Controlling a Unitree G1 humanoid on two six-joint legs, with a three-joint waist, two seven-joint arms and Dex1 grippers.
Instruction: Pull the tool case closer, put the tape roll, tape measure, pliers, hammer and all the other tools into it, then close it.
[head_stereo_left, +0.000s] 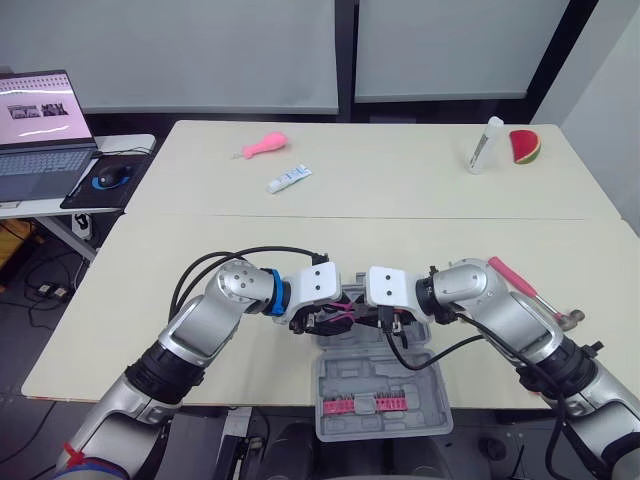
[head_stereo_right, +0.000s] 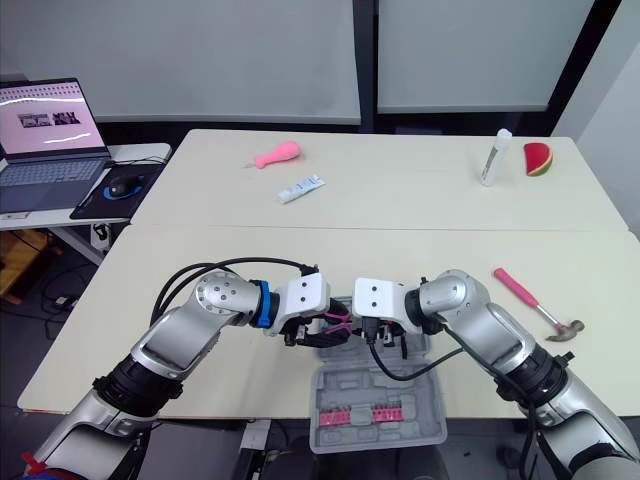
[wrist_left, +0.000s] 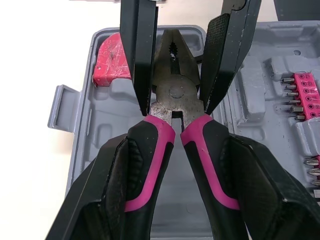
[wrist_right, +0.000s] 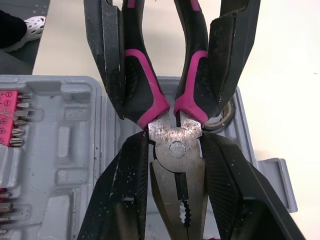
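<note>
Side desk, far left: open grey laptop (head_stereo_left: 40, 125), and a black mouse (head_stereo_left: 108, 180) on a dark pad.

Far table, left half: pink balloon-shaped toy (head_stereo_left: 265, 147) and a small white tube (head_stereo_left: 289, 179), lying apart.

Near table, front centre:
- The left gripper (wrist_left: 176, 150) is clenched round both handles of the black-and-pink, steel-nosed pliers (wrist_left: 175, 92).
- The pliers are held over the open grey plastic tool case (head_stereo_left: 340, 375), which sits at the table's near edge.
- In the case half under the pliers, a scuffed red block (wrist_left: 111, 62) sits in a corner recess toward the right gripper's end. I cannot tell what kind of tool it is.
- A dark tape roll (wrist_right: 226, 116) lies just inside the rim, partly hidden behind a left finger.
- The case half nearest the robot holds a pink rack of screwdriver bits (head_stereo_left: 365, 403).

The pliers' long axis runs across the robot. The handles point to the robot's left and the closed nose to its right, with the riveted flat face up. Whether the pliers touch the case floor, I cannot tell.

The right gripper (wrist_right: 172, 135) grasps the same pliers, one finger pressed on each side of the head at the pivot.

Right of the case and apart from it, a pink-handled, metal-headed hammer (head_stereo_left: 525, 288) lies flat on the table.

Far table, right: upright white bottle (head_stereo_left: 486, 145), with a watermelon-slice toy (head_stereo_left: 525, 147) beside it.
</note>
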